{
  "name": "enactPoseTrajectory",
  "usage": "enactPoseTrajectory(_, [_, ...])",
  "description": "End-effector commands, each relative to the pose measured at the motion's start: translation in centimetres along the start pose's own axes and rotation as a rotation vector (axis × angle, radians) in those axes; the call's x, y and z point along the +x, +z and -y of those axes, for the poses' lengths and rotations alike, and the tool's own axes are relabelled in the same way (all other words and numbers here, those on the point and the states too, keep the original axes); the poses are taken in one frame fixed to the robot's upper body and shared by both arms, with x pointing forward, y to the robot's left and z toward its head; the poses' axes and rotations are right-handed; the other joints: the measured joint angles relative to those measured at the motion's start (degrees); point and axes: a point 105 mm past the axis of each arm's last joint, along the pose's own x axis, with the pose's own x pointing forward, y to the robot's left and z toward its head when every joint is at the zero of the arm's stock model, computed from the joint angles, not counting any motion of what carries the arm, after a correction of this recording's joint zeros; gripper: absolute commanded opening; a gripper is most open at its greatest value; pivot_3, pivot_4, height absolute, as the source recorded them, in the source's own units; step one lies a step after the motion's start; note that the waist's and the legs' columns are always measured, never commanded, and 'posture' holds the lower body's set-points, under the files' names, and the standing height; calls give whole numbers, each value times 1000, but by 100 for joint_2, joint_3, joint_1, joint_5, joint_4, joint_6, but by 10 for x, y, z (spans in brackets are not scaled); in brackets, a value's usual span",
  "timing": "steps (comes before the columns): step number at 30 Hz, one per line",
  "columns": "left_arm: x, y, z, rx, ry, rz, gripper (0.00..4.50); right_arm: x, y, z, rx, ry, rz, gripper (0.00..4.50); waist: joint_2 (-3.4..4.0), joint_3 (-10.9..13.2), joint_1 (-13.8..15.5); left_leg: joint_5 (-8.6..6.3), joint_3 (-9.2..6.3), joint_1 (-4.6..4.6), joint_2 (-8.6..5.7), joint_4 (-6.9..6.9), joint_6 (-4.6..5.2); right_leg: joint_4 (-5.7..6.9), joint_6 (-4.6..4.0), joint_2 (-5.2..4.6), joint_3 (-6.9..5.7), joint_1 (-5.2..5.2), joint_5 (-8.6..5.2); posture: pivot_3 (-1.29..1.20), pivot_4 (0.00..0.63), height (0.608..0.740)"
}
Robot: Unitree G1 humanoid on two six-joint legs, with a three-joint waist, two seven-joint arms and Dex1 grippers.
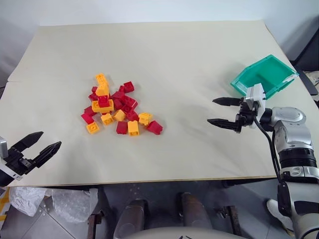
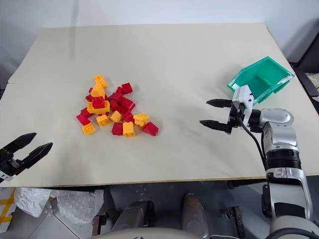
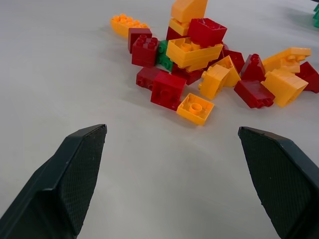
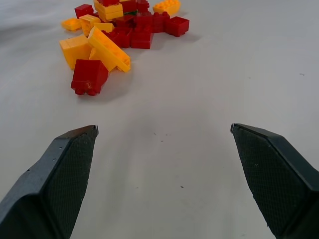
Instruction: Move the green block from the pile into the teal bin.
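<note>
Table (image 1: pixel 174 59) carries everything, pale and wide. The teal bin (image 1: pixel 271 67) sits tilted at its right edge. The pile (image 1: pixel 115 107) of red and yellow bricks lies left of centre, with the green block (image 3: pixel 163 55) wedged among them. Left gripper (image 1: pixel 41 146) and right gripper (image 1: pixel 222 111) both gape wide, holding nothing.

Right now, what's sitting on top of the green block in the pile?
A yellow brick lies over the green block, with a red brick on top. Only its edge shows; the rest is covered.
</note>
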Motion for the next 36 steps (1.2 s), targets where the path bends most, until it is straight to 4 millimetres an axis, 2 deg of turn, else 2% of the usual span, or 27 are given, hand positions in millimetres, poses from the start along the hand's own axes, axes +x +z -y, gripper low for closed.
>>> enactPoseTrajectory(1, [1, 12, 1, 28, -9, 20, 4500, 0, 15, 3, -52, 5, 26, 4483, 0, 0, 0, 0, 0, 0, 0, 0, 0, 0, 0, 0, 0, 0, 0, 0, 150, 740])
enactPoseTrajectory(12, [6, 18, 1, 40, 7, 22, 4500, 3, 18, 2, -56, 17, 28, 4483, 0, 0, 4, 0, 1, -1, 0, 1, 0, 0, 0, 0, 0, 0, 0, 0, 150, 740])
enactPoseTrajectory(15, [10, 21, -4, 68, 60, 5, 4500, 6, 18, 1, -33, 17, 11, 4483, 0, 0, 3, 0, 1, 0, 1, 1, 0, 0, 0, 0, 1, 0, 0, 0, 150, 740])
enactPoseTrajectory(20, [14, 31, 12, 117, -44, 56, 4500, 10, 26, -7, -37, 50, 30, 4483, 1, 0, 1, -2, 3, -1, 3, 1, -2, 1, 0, 2, 2, -2, 0, 0, 150, 740])
enactPoseTrajectory(23, [17, 34, 19, 134, -109, 67, 3873, 13, 30, -13, -40, 67, 30, 4500, 1, 1, 6, -3, 2, -2, 5, 1, -3, -2, -1, 3, 1, -2, 0, 0, 150, 740])
enactPoseTrajectory(29, [29, 37, 28, 150, -197, 82, 2019, 24, 41, -31, -63, 122, 44, 4500, 1, 1, 17, -4, 2, -3, 5, 5, -2, -3, -1, 4, 1, -1, 0, 0, 150, 740])
enactPoseTrajectory(35, [81, 46, 53, 173, -448, 96, 113, 44, 60, -54, -71, 216, 95, 4500, 1, 1, 108, -5, 1, -3, 7, 19, -2, 7, -4, 10, -1, 0, 2, 0, 150, 740])
enactPoseTrajectory(36, [88, 47, 55, 174, -472, 96, 19, 45, 61, -56, -70, 222, 96, 4500, 1, 1, 122, -5, 2, -2, 5, 21, -2, 9, -4, 10, -1, -1, 2, 0, 150, 740])
